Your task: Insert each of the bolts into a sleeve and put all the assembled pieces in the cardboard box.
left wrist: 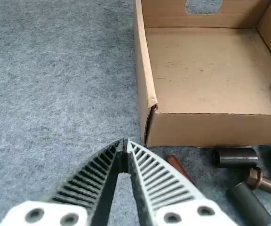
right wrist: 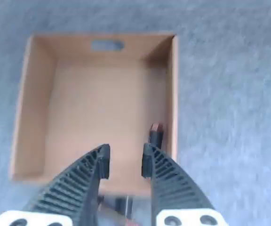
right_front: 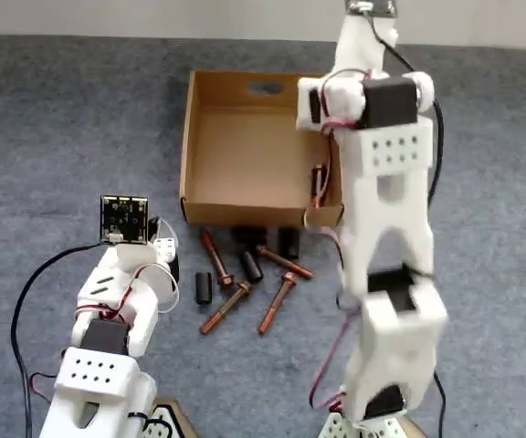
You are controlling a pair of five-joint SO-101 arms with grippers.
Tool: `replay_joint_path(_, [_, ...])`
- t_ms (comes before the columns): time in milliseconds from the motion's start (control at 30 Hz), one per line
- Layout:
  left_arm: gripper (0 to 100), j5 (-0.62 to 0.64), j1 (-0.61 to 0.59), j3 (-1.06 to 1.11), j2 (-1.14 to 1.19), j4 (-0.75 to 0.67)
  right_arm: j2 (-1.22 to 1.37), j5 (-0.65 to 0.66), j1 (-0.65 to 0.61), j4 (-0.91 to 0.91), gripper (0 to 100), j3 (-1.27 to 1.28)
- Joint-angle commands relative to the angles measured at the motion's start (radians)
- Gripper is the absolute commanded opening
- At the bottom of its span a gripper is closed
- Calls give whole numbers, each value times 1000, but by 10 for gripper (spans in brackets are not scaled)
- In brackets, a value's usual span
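As my right gripper (right wrist: pixel 125 162) hangs parted over one assembled piece (right wrist: pixel 155 136), my closed left gripper (left wrist: pixel 124 147) should next spread for the bolt (left wrist: pixel 178 165) just ahead.

Bench (right_front: pixel 62 119): covered all over in a grey, short-piled, carpet-like material with a mottled weave.
Pale strip (right_front: pixel 153 16): plain and light, running along the far edge behind the grey covering.
Tan panel (right_front: pixel 173 412): a corner with dark marks, at the near edge.
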Motion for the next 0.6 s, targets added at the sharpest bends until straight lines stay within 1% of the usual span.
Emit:
replay_joint_path(0, [10, 6, 7, -8, -16, -18, -292, 14, -67, -5, 105, 406])
replay_joint_path(67, [10, 5, 1, -10, -16, -18, -381, 14, -105, -42, 105, 608])
replay_joint_path(167, [10, 8, -65, -22, -18, -18, -479, 15, -165, -162, 105, 895])
replay_joint_path(233, [10, 9, -122, -38, -18, -26, -529, 17, -208, -275, 105, 1079])
replay_joint_path(333, [10, 9, -185, -42, -18, -31, -555, 74, -263, -473, 105, 1314])
replay_joint_path(433, [10, 18, -239, -50, -18, -34, -547, 84, -315, -631, 105, 1478])
replay_joint_path(567, [10, 132, -325, -61, -18, -34, -518, 83, -371, -746, 105, 1535])
